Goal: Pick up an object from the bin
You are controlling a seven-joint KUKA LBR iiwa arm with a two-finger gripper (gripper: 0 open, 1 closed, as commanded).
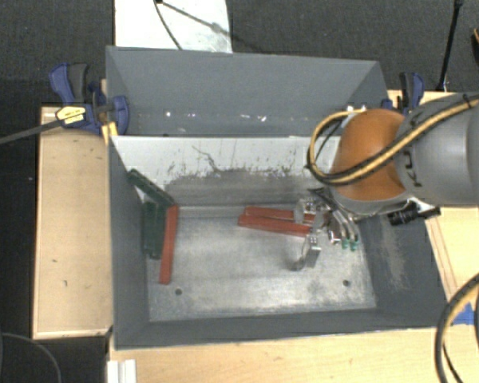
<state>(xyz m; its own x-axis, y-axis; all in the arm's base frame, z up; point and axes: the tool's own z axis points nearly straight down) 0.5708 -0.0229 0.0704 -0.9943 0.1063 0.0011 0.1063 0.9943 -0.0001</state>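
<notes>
Several loose things lie in the grey metal bin, and every place below is reckoned from that bin. Biggest after it is the arm, which comes over the bin's right rim with an orange cover and looped cables at its wrist. Next in size is a dark green elongated piece, leaning along the bin's left wall. Then comes a flat red bar, lying near the middle of the bin's floor, a little toward the back wall, its long side running left to right. A thinner orange-red stick lies on the floor just beside the green piece, toward the bin's front-left corner. The gripper is low over the floor right of the bin's centre, at the red bar's right end. I cannot tell whether it is spread or closed, nor whether it has the bar. That bar looks stiff, light and smooth, so it would likely slide on the metal floor or swing if taken at one tip. A pinch across its narrow width, nearer its middle, seems the steadier hold.
</notes>
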